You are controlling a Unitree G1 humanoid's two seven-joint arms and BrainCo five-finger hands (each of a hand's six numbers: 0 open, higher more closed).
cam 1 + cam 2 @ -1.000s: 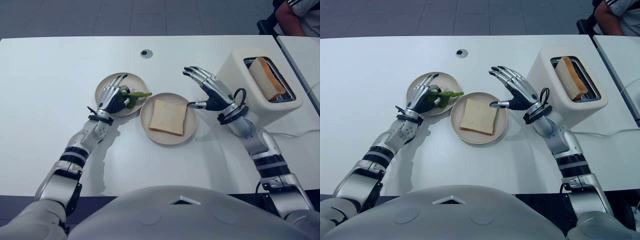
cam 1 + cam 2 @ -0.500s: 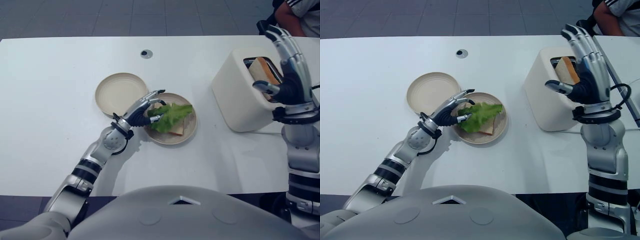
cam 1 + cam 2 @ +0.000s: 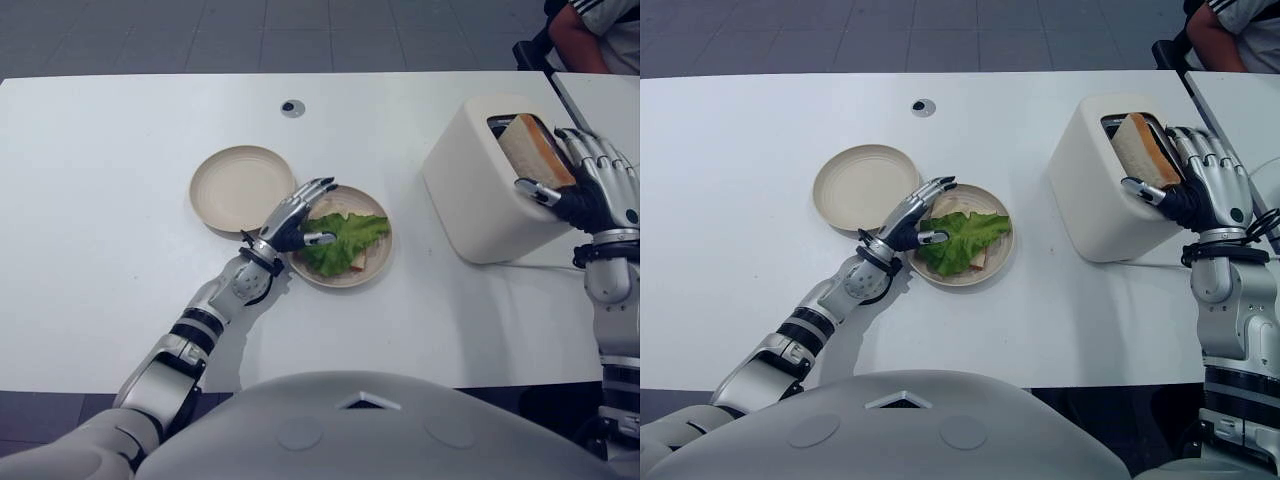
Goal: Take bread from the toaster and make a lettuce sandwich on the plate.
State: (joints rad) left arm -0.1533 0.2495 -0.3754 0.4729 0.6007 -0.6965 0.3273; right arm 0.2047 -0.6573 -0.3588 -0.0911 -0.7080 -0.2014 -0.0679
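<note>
A round plate near the table's middle holds a bread slice with a green lettuce leaf lying on top. My left hand rests at the plate's left rim, fingers spread, thumb tip at the leaf's edge. To the right, a white toaster has a second bread slice standing up out of its slot. My right hand sits at the toaster's top right. Its fingers are extended behind the slice and its thumb lies at the slice's near end. The slice is still in the slot.
An empty beige plate lies just left of the sandwich plate. A small dark round grommet sits in the table further back. A white cable runs from the toaster to the right. A second table adjoins on the right.
My left hand carried the lettuce from the beige plate onto the bread and opened. My right hand went from beside the plate up over the toaster, then came down around the slice.
</note>
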